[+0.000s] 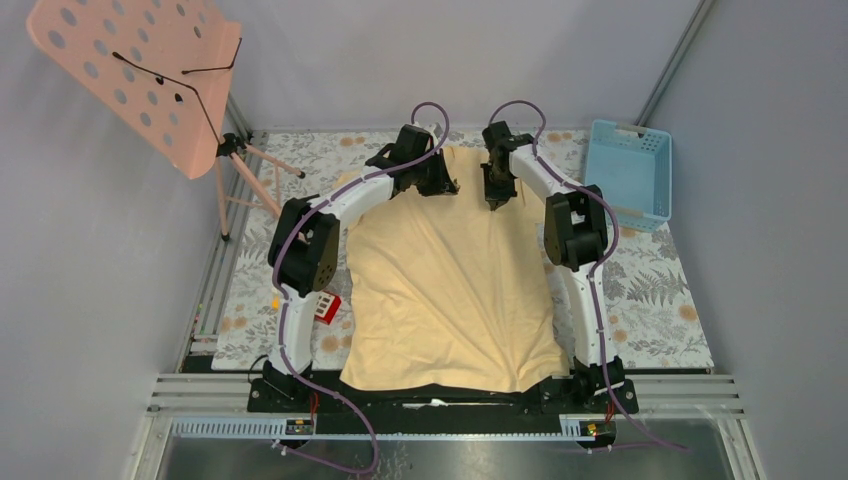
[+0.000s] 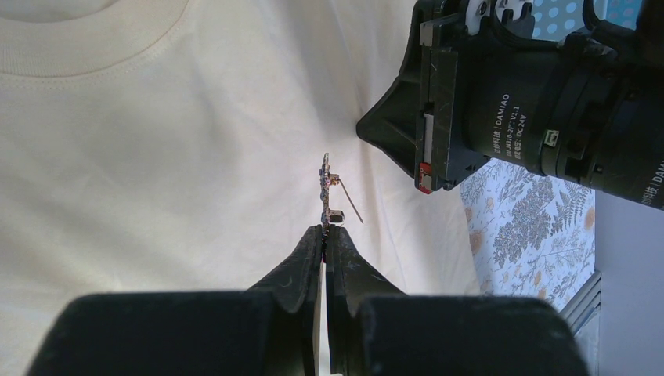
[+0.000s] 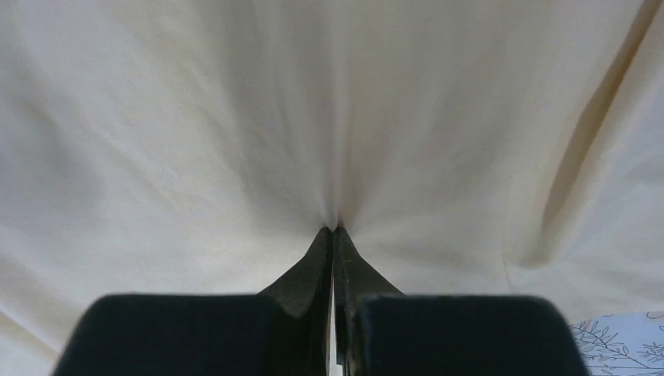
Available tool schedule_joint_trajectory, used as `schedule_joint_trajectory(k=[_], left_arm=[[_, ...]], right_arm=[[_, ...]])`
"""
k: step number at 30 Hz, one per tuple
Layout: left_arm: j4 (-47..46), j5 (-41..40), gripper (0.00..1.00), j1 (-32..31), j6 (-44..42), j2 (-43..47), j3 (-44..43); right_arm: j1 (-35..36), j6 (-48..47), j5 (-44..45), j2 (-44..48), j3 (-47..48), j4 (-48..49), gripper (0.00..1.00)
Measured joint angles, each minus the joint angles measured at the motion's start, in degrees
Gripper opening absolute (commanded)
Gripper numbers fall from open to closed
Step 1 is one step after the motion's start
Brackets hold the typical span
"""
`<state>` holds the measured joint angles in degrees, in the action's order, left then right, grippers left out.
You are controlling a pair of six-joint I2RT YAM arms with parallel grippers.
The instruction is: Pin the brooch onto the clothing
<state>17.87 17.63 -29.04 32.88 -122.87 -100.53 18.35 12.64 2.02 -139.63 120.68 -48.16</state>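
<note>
The pale cream T-shirt (image 1: pixel 450 280) lies flat on the table, neck at the far end. My left gripper (image 2: pixel 325 229) is shut on the lower edge of the tiny silvery brooch (image 2: pixel 325 192), held edge-on above the shirt (image 2: pixel 156 172) near the collar, its pin (image 2: pixel 351 202) swung open to the right. In the top view the left gripper (image 1: pixel 447 186) is at the shirt's far end. My right gripper (image 3: pixel 334 229) is shut on a pinched fold of the shirt (image 3: pixel 337 117), with creases radiating from the tips. In the top view it (image 1: pixel 494 203) points down at the shirt's far right.
A light blue basket (image 1: pixel 628 172) stands at the far right. A red toy (image 1: pixel 327 307) lies by the left arm, left of the shirt. A pink perforated stand (image 1: pixel 140 70) rises at the far left. The right arm's wrist (image 2: pixel 501 102) is close in the left wrist view.
</note>
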Motion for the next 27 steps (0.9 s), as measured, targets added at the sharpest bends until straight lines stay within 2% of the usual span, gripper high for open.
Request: schedule_joint_trajectory(k=[14, 27], left_arm=[[0.5, -1.3, 0.0, -1.2, 1.1, -4.0, -2.6], [5.3, -3.1, 0.0, -3.2, 1.3, -10.0, -11.2]], right_arm=[[0.0, 0.0, -1.8, 7.3, -12.8, 10.8, 0.0], [0.0, 0.9, -4.4, 15.5, -21.7, 19.3, 0.0]])
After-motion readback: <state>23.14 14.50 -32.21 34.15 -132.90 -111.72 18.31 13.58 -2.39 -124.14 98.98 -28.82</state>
